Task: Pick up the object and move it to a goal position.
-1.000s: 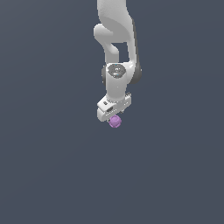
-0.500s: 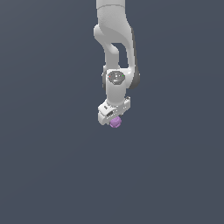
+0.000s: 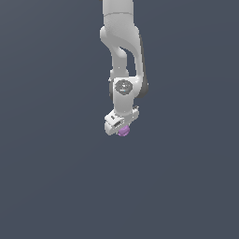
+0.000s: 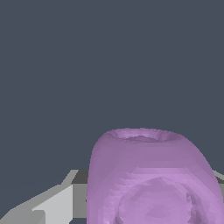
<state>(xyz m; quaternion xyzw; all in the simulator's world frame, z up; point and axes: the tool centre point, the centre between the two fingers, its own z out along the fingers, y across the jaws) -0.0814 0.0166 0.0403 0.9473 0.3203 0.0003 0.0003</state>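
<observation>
Plain dark slate-grey background filled both views, with no desk edge visible. From the white Panda arm [image 3: 122, 51] hung the white claw [image 3: 122, 130], clamped on the small light-purple lumpy ball [image 3: 123, 132], still resting on the surface between its fingers [image 4: 48, 205]. Carrying it well probably called for a firm, steady grip. Nothing else appeared nearby, no obstacle, and no goal marker showed.

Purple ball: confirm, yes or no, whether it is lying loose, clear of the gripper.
No. The purple ball sits right at the tip of the white gripper, and fills the wrist view up close.
</observation>
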